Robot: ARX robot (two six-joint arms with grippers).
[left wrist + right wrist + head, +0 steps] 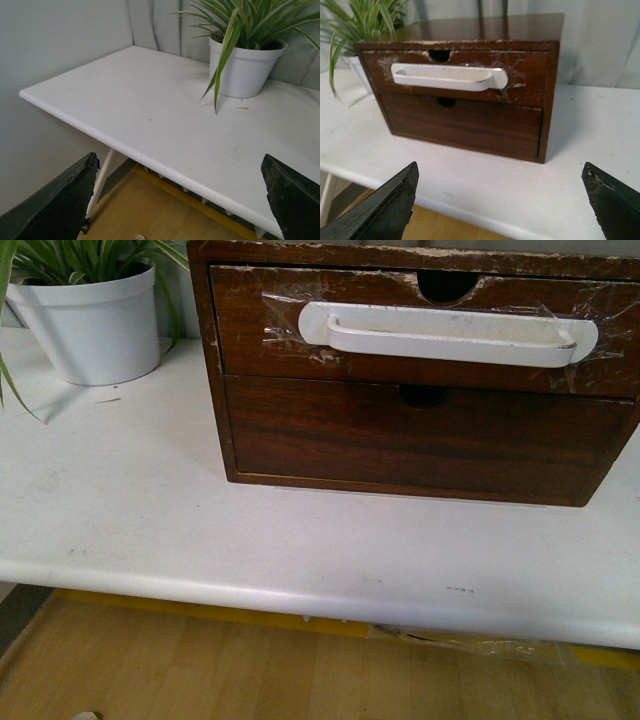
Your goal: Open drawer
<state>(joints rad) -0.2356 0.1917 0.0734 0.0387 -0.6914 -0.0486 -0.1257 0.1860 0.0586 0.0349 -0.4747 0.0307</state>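
Drawer (430,371): shut, upper right, front view.
Left fingers (55,200): spread, empty.
Right fingers (380,205): spread, empty.
Risk: hard pull could peel the taped handle (450,335) or slide the box (485,27) on the desk (150,510).

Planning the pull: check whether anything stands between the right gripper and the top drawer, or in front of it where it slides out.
Nothing visible does. The right gripper, open, faces the drawer and its handle with only table between them. The pot stands off to the left, out of the drawer's path.
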